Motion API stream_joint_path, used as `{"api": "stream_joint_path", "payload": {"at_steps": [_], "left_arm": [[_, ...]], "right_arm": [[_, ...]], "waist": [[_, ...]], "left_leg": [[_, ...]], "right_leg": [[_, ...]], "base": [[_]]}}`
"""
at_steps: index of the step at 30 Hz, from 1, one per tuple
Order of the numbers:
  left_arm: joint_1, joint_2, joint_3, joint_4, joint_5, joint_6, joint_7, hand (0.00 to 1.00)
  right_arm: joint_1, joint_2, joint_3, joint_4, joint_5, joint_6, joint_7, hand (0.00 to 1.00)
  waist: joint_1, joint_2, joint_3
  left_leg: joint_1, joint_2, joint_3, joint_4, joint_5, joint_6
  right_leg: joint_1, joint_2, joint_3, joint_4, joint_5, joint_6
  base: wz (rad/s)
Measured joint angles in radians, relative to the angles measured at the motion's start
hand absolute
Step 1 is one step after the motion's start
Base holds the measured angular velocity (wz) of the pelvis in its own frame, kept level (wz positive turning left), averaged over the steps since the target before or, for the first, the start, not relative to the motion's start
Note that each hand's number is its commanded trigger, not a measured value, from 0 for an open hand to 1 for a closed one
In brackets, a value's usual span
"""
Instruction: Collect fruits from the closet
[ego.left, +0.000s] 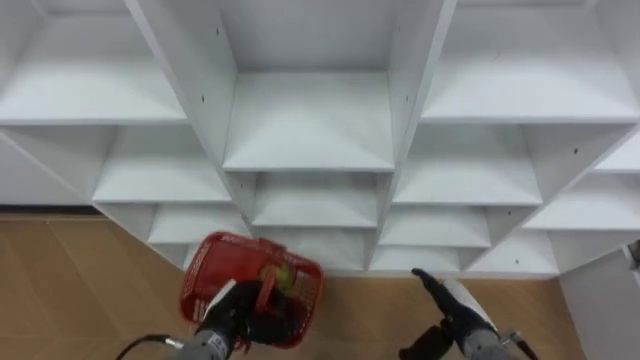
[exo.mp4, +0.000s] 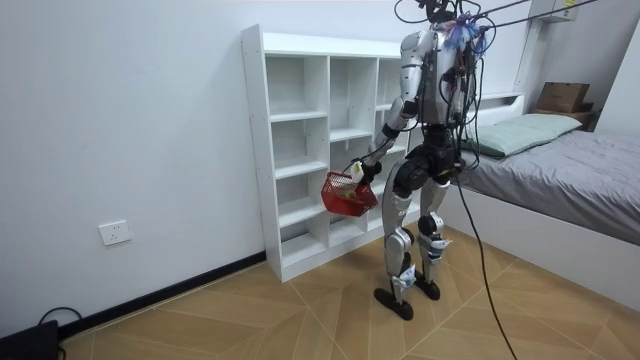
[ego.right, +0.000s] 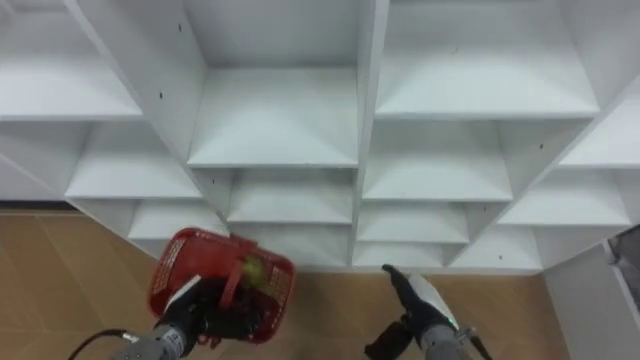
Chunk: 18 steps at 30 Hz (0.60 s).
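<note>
A red mesh basket (ego.left: 250, 287) hangs low in front of the white closet (ego.left: 310, 130), with a yellow-green fruit (ego.left: 283, 279) inside it. My left hand (ego.left: 238, 310) is shut on the basket's handle; the same hand (ego.right: 198, 310) and basket (ego.right: 220, 285) sit lower left in the right eye view. My right hand (ego.left: 455, 305) is at the lower right, fingers straight and open, holding nothing, pointing toward the bottom shelves. In the room view I stand facing the closet (exo.mp4: 320, 140) with the basket (exo.mp4: 347, 193) held out at hip height. The shelves in view hold no fruit.
Wooden floor (ego.left: 90, 290) lies below the closet. A white panel (ego.left: 605, 305) stands at the lower right. In the room view a bed (exo.mp4: 560, 170) is behind me and a wall socket (exo.mp4: 115, 233) is at the room view's left.
</note>
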Motion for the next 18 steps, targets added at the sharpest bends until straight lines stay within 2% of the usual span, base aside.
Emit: {"api": "stream_joint_path", "payload": {"at_steps": [4, 5, 8, 13, 15, 18], "left_arm": [[0.037, 0.002, 0.039, 0.000, 0.041, -0.001, 0.016, 1.00], [0.056, 0.002, 0.066, 0.000, 0.044, -0.004, 0.018, 1.00], [0.094, 0.005, 0.123, 0.000, 0.046, -0.005, 0.039, 1.00], [0.138, 0.003, 0.165, 0.006, 0.045, -0.011, 0.076, 1.00], [0.156, -0.005, 0.209, 0.024, 0.044, -0.014, 0.093, 1.00], [0.161, -0.009, 0.256, 0.086, 0.043, -0.022, 0.108, 1.00]], "right_arm": [[0.057, 0.000, -0.057, -0.006, 0.028, -0.010, -0.007, 0.00], [0.080, -0.001, -0.077, -0.006, 0.033, -0.017, -0.006, 0.00], [0.123, -0.004, -0.127, -0.006, 0.083, -0.019, -0.006, 0.00], [0.183, -0.005, -0.175, -0.004, 0.127, -0.029, -0.006, 0.00], [0.191, -0.004, -0.188, -0.005, 0.124, -0.030, -0.005, 0.00], [0.209, 0.000, -0.222, 0.001, 0.127, -0.034, -0.003, 0.00]], "waist": [[-0.001, -0.009, -0.0031], [-0.003, -0.013, -0.0061], [-0.004, -0.016, -0.0087], [-0.004, -0.010, -0.0039], [0.000, -0.004, 0.0010], [-0.004, -0.002, 0.0006]], "left_leg": [[0.077, -0.001, 0.005, -0.045, -0.001, -0.001], [0.099, 0.000, 0.005, -0.058, -0.002, -0.003], [0.140, 0.002, 0.003, -0.074, -0.007, -0.009], [0.207, 0.001, 0.008, -0.099, -0.010, -0.014], [0.220, 0.002, 0.017, -0.101, -0.011, -0.016], [0.225, 0.003, 0.017, -0.101, -0.014, -0.020]], "right_leg": [[0.064, 0.008, 0.011, -0.038, -0.001, 0.006], [0.087, 0.012, 0.012, -0.054, 0.000, 0.008], [0.135, 0.020, 0.011, -0.085, 0.002, 0.009], [0.203, 0.028, 0.018, -0.120, 0.002, 0.009], [0.211, 0.032, 0.034, -0.122, 0.001, 0.008], [0.218, 0.037, 0.040, -0.134, 0.001, 0.008]], "base": [[-0.03], [-0.03], [0.00], [-0.05], [-0.18], [-0.03]]}}
